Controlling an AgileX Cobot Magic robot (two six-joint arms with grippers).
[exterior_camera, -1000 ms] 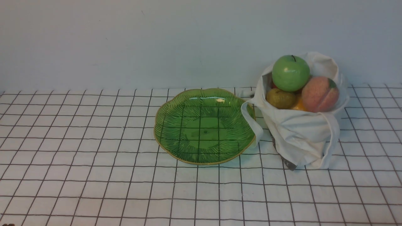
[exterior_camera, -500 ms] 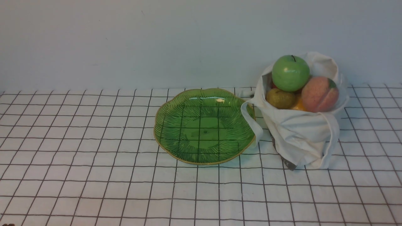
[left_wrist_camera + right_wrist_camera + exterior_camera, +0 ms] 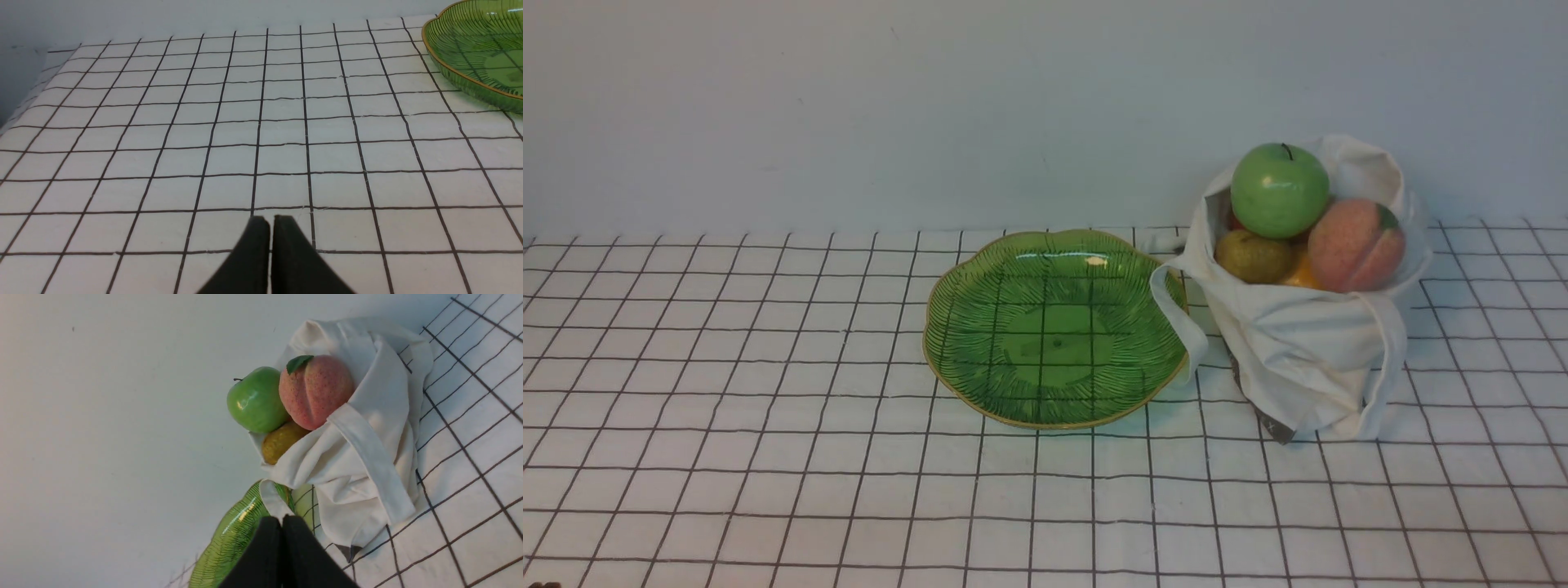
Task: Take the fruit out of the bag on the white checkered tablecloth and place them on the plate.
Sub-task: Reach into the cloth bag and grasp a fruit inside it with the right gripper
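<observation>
While the green plate (image 3: 1058, 343) lies bare near the middle of the front view, the white cloth bag (image 3: 1307, 343) stands at the upper right of that frame, just beside the plate on the white checkered tablecloth (image 3: 792, 474). The bag's mouth is open and its fruit sits heaped inside. A green apple (image 3: 1279, 190) with a thin dark stem rests highest, toward the back; a pink peach (image 3: 1356, 246) with a green leaf mark lies at the right of the opening, and an olive-brown pear (image 3: 1253, 256) at the left. Between the pear and the peach a bit of orange-yellow fruit (image 3: 1304, 273) shows, and a sliver of something red, probably another fruit, peeks out behind the apple. One of the bag's loop handles (image 3: 1178, 318) droops over the plate's right edge. A pale wall (image 3: 849, 114) fills the upper part of the frame. In the left wrist view the left gripper (image 3: 265, 220) has its dark fingertips nearly together, with nothing between them. The right gripper (image 3: 281, 520) is closed, its dark tips together and holding nothing.
</observation>
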